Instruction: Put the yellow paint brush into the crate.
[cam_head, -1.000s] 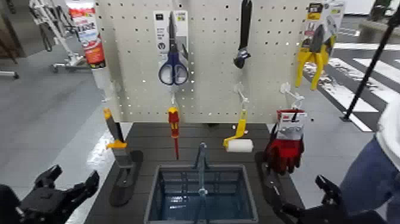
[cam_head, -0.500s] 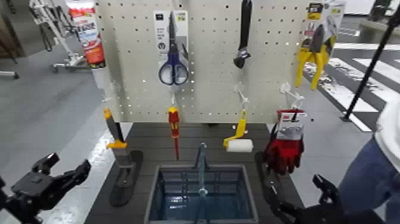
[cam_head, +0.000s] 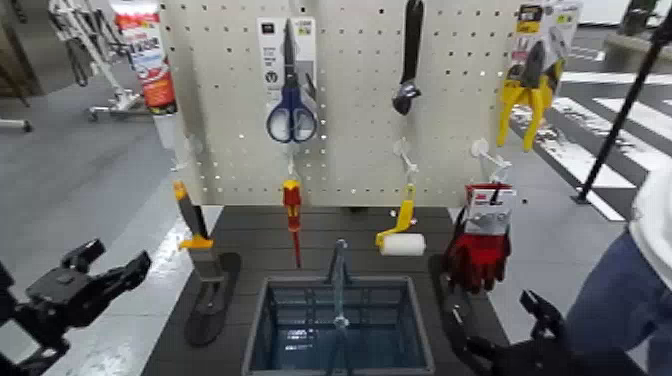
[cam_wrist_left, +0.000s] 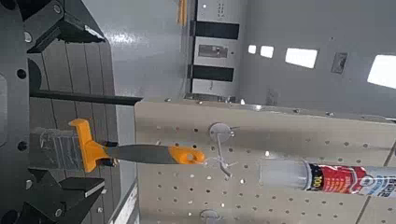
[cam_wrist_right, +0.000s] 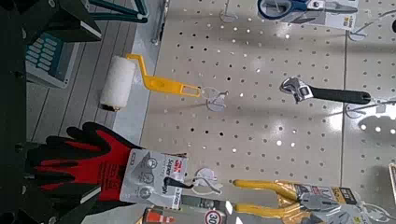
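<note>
Left pincer (cam_head: 120, 256): jaws wide, nothing held. Yellow paint brush (cam_head: 197, 225): hangs to the right of the pincer, bristles down, apart from it; crate (cam_head: 300, 281) lies farther right. Handling, estimated: light, stiff handle, possibly slippery; bristle block flexible. Grip point: dark handle or collar; avoid clamping the bristles. Expect swing on the hook if nudged. Right pincer (cam_head: 491, 305): idle, open, right of the crate.

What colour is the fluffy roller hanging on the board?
White; the roller shows best in the right wrist view.
</note>
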